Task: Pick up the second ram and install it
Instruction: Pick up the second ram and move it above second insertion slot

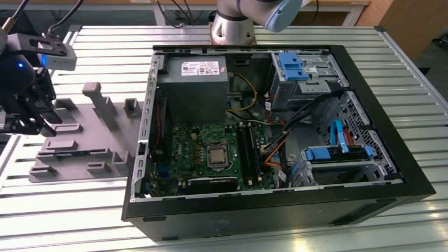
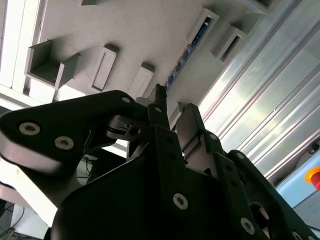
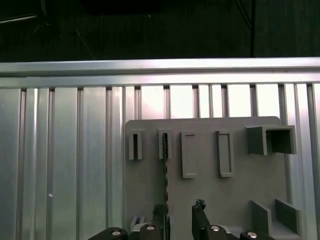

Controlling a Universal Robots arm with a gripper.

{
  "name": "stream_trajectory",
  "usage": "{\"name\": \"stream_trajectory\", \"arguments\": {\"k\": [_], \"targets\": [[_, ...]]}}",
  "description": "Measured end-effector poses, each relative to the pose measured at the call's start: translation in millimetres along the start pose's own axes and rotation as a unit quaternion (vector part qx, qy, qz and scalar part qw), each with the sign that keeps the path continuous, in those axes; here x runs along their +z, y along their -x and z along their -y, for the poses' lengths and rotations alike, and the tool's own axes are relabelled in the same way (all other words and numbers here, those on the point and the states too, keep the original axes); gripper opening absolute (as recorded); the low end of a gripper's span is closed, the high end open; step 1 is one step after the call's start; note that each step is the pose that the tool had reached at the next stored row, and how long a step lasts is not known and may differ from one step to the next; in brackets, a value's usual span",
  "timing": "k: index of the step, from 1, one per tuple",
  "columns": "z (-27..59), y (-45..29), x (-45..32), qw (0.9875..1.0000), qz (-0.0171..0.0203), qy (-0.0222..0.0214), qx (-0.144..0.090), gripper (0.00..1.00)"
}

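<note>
You are at the pick-up stage, and nothing has been lifted yet. Your gripper (image 3: pixel 179 215) hangs over the gray holding fixture (image 3: pixel 240 185) on the slatted aluminium table (image 3: pixel 60 175). Its fingers (image 3: pixel 200 214) are spread with a clear gap between them and pinch nothing.

The second ram (image 3: pixel 165 170) stands on edge in a narrow slot of that fixture, a thin dark-blue line running straight out ahead of the fingertips. In the first wrist view its near end lies just beside one finger, at the inner side of the gap. In the second wrist view the stick also lines up with the gap. You cannot tell from either wrist view whether a finger touches it, or whether the fingertips have gone down past its upper edge.

So the approach and alignment look mostly done, as far as I can judge. The grasp, the lift, the carry and the seating are all not yet done.

The open computer case (image 1: pixel 280 212) lies well apart from your hand, beyond the far edge of the fixture. On its motherboard (image 1: pixel 189 152) the memory slots (image 1: pixel 246 149) sit next to the processor socket and read as dark strips. The exterior view does not let you tell whether one of them holds a stick already, so you cannot confirm the first install from here.
</note>
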State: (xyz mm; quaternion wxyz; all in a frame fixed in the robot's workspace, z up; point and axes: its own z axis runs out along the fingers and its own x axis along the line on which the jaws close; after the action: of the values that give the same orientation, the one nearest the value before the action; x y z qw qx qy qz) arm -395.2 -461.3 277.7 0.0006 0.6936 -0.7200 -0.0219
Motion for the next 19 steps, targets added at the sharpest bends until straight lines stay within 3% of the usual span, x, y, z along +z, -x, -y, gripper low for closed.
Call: {"name": "stream_trajectory", "arguments": {"k": [19], "targets": [[0.3,-0.4,7.6,1.0000,0.0000,0.0000,0.000,0.36]]}}
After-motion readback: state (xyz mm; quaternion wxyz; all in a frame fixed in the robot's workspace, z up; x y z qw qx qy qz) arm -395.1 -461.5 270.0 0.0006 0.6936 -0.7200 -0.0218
